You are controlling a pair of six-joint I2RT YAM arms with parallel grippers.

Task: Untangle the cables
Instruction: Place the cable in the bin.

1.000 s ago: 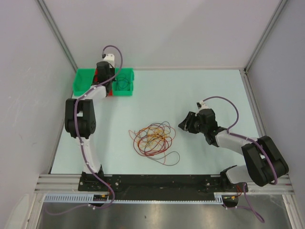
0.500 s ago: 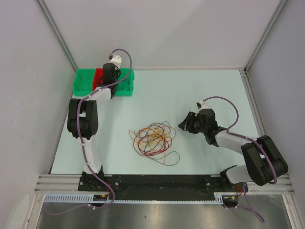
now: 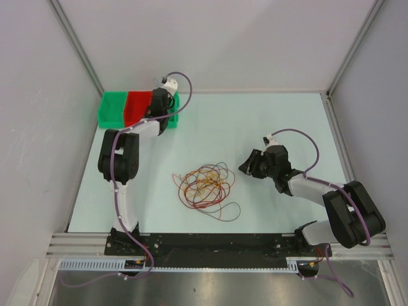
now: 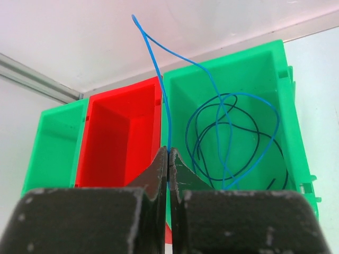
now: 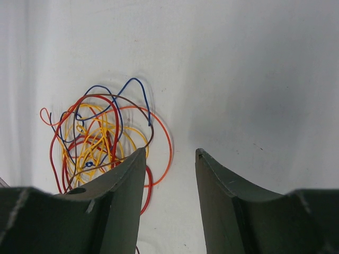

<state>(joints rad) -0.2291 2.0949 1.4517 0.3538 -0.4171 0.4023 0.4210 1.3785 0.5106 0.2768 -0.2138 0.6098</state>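
Left gripper (image 4: 168, 159), jaws pressed together on a thin blue wire (image 4: 168, 132), hangs over a row of bins (image 3: 127, 109) at the table's (image 3: 268, 121) far left. The right-hand green bin (image 4: 265, 63) holds coiled dark wires (image 4: 222, 137). Right gripper (image 5: 170, 159), jaws apart and empty, sits just right of the tangled red, orange and yellow cables (image 3: 204, 185) at mid-table.

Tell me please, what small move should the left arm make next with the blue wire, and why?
Probably shift the left claw slightly toward the right-hand green bin before letting go. It is shut on the blue wire, yet the pinch sits above the wall between that bin and the red bin, while the wire's loops seem to lie in the green one.
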